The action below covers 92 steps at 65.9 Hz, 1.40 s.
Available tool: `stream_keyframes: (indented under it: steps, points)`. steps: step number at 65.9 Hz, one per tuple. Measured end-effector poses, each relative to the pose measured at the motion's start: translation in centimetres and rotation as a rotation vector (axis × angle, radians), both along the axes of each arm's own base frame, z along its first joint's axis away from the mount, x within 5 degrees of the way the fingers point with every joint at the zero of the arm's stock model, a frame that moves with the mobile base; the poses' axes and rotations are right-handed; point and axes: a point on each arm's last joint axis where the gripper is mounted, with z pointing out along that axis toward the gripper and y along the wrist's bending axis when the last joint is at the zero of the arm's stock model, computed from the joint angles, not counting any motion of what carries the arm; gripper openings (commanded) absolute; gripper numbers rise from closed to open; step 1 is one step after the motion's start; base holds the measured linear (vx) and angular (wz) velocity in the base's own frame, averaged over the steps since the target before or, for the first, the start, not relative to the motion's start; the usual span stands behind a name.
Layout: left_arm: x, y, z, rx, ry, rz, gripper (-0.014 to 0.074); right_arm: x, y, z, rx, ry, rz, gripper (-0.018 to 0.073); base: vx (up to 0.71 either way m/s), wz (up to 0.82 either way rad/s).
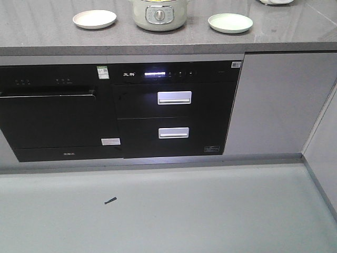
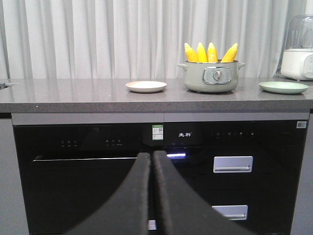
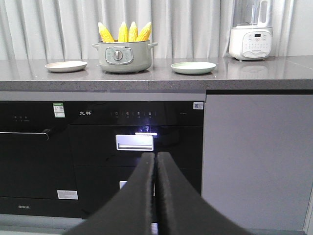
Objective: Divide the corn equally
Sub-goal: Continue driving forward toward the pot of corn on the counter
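Corn [image 2: 210,52]: four cobs stand tips-up in pale green pot [image 2: 211,77], between pink plate [image 2: 145,86] and green plate [image 2: 283,87] | left gripper [image 2: 151,155]: pressed together, empty | right gripper [image 3: 156,156]: likewise closed, empty | writing: green-white sticker [image 2: 157,132], white two-character logo [image 2: 184,134], unreadable

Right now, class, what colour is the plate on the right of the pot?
The plate is pale green, clearest in the right wrist view.
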Motion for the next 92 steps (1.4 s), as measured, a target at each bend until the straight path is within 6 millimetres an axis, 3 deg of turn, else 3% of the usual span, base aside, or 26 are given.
stream_keyframes:
  steps: [92]
  points:
    - [0.0,0.0,0.0,0.0,0.0,0.0,-0.0006,0.0,0.0,0.0,0.0,0.0,0.0,-0.0001,0.09,0.0]
